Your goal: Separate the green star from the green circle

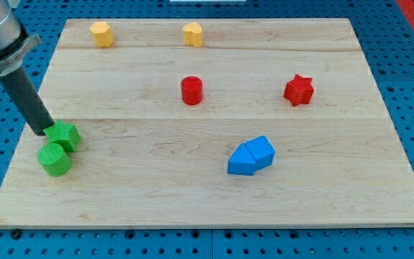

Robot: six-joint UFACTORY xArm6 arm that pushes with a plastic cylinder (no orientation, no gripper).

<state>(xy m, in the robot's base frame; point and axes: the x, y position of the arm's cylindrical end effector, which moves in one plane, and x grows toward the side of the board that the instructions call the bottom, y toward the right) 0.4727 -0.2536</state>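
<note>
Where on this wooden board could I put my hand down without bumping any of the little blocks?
The widest bare stretch is the bottom strip, between the green circle and the blue blocks. Another lies left of the red cylinder, below the yellow blocks. The right edge beyond the red star is free too. The left edge is crowded: my tip touches the green star.
</note>
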